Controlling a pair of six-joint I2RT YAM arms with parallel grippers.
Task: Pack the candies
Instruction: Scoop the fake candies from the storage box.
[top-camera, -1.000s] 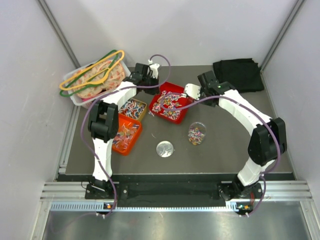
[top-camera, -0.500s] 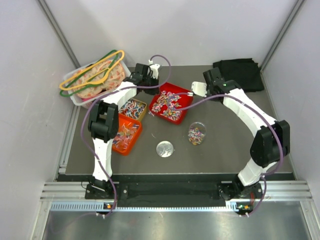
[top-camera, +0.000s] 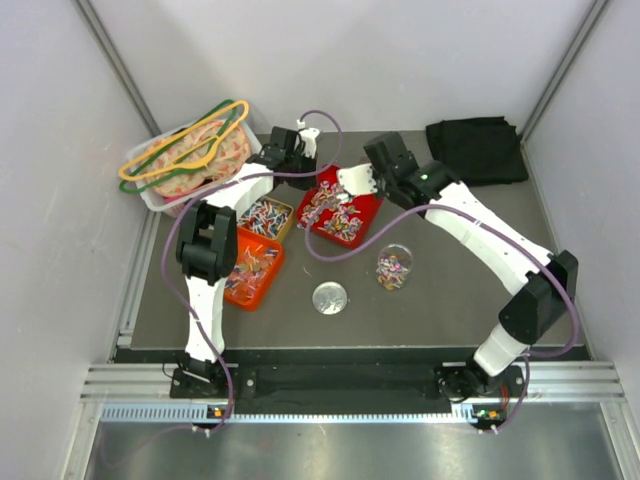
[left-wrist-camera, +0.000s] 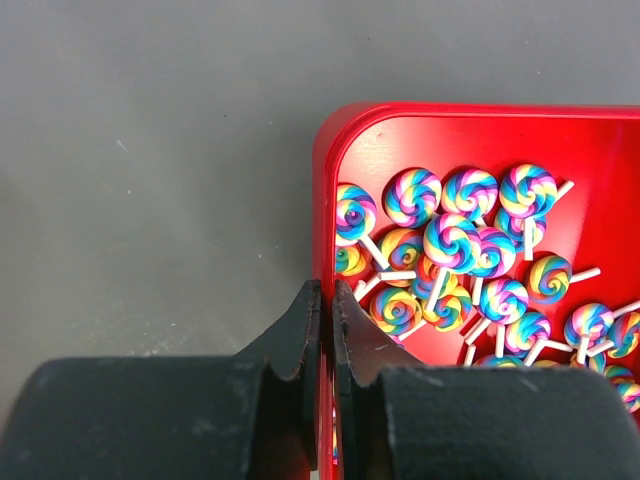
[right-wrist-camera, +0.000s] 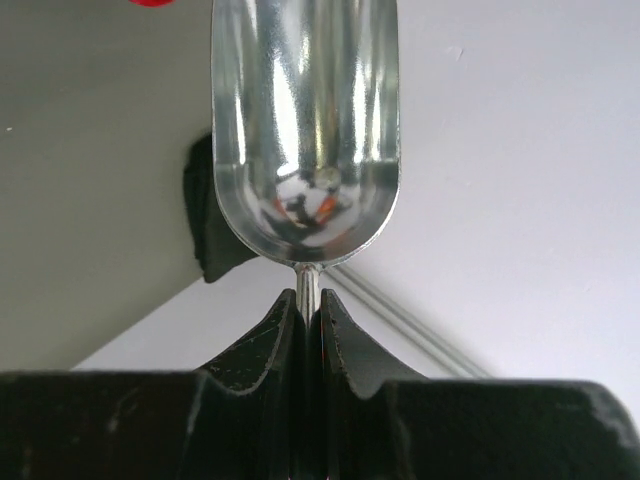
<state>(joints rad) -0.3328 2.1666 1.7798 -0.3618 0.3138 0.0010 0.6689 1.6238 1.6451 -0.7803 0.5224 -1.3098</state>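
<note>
Swinging left since a second ago, now hovering over the far rim of red tray (left-wrist-camera: 322, 170): right gripper (right-wrist-camera: 308, 300), pinching thin stem of rounded, mirror-shiny metal scoop (right-wrist-camera: 305, 130). Clamping glossy tray wall between left gripper (left-wrist-camera: 325, 300) jaws. Revealing swirled lollipop candies (left-wrist-camera: 450, 240) heaped inside tray via left wrist and top external views; revealing scoop bowl close-up via right wrist.

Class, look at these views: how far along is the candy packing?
Done: some candies sit in the clear jar, whose lid lies off beside it. In hand: the left gripper pinches the rim of the red tray, and the right gripper holds an empty scoop. Left: many candies lie in the tray, and the jar needs closing.
</note>
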